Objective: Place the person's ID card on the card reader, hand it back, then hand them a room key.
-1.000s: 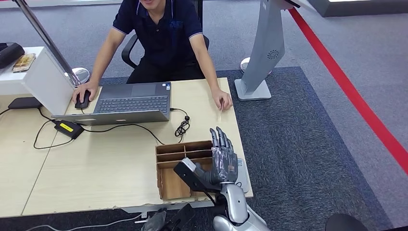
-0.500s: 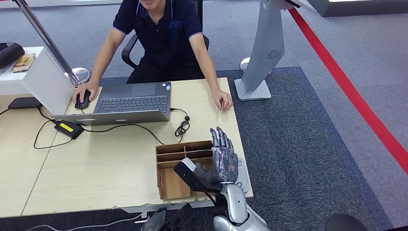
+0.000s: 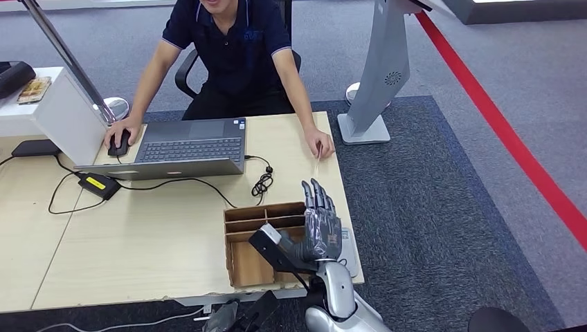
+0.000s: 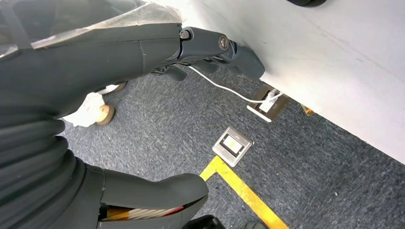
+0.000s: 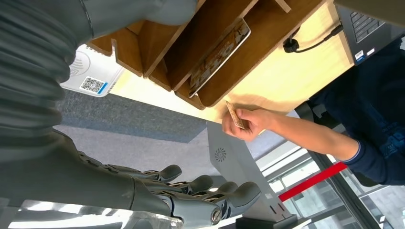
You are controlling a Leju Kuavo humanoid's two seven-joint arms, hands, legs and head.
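Right hand (image 3: 320, 225) raised, fingers straight and apart, holding nothing, above wooden organizer (image 3: 250, 242); person's hand (image 3: 320, 145) beyond it pinches ID card (image 5: 235, 115).

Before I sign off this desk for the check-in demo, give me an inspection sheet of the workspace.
Surface: wooden desk, bare at centre.
Job's things: ID card held edge-up by the person's hand; card reader beside wooden organizer; a card lies in one slot.
Clutter: laptop, mouse.
Hands: right hand raised, open; left hand hanging, empty.
Cables: black cable coiled; power adapter.
Surroundings: grey kiosk stand, red floor line.
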